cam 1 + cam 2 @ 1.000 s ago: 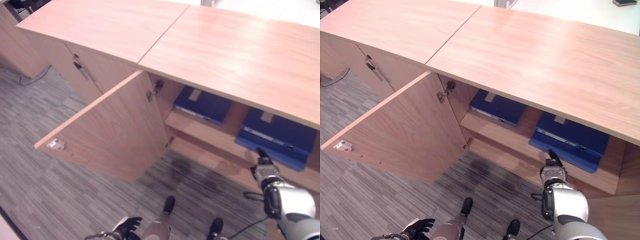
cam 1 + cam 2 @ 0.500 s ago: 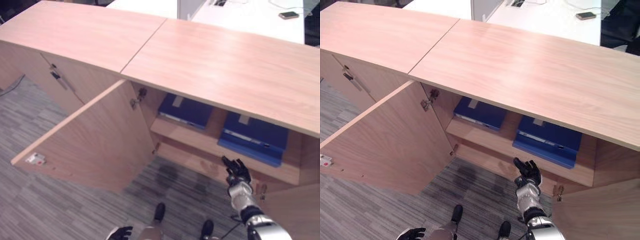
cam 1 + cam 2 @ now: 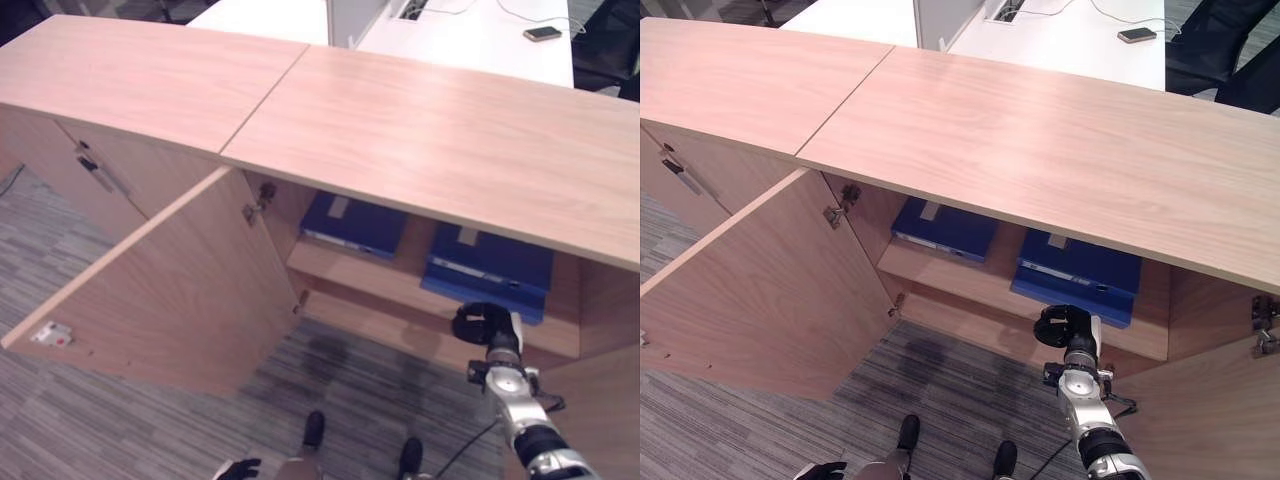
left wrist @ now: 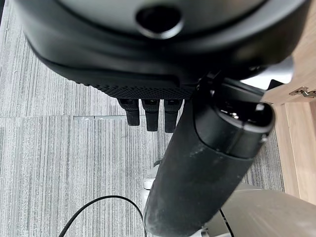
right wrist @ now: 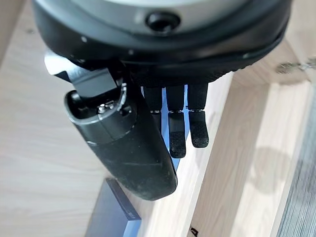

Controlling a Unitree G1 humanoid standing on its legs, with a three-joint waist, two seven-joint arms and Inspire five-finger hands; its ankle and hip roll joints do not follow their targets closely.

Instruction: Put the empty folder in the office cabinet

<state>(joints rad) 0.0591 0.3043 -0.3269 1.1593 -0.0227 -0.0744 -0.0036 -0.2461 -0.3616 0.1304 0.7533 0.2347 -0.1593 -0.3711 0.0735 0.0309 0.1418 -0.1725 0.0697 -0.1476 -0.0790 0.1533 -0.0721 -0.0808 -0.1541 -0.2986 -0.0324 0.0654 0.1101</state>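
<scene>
My right hand (image 3: 1068,326) hangs in front of the open office cabinet (image 3: 1040,140), just above the front edge of its shelf (image 3: 950,275), and my fingers (image 5: 178,133) are bent loosely downward with nothing between them and the thumb; they hold nothing. On the shelf lie two blue folders, flat, side by side and a little apart. The right folder (image 3: 1080,272) sits directly behind my right hand, its near edge at the shelf front, and I cannot tell from here whether my hand touches it. The left folder (image 3: 945,228) lies further in towards the hinge side. Each folder carries a pale rectangular label on its top and a light strip along its near spine, but any writing on them is too small for me to read. The cabinet's left door (image 3: 770,290) stands swung wide open over the grey carpet (image 3: 950,400), and the right door (image 3: 1220,410) is open as well, beside my right arm. My left hand (image 3: 240,468) shows low down by the floor, away from the cabinet, with its fingers (image 4: 146,114) relaxed and holding nothing. On the white desk surface (image 3: 1060,35) behind the cabinet top lies a phone (image 3: 1137,35).
</scene>
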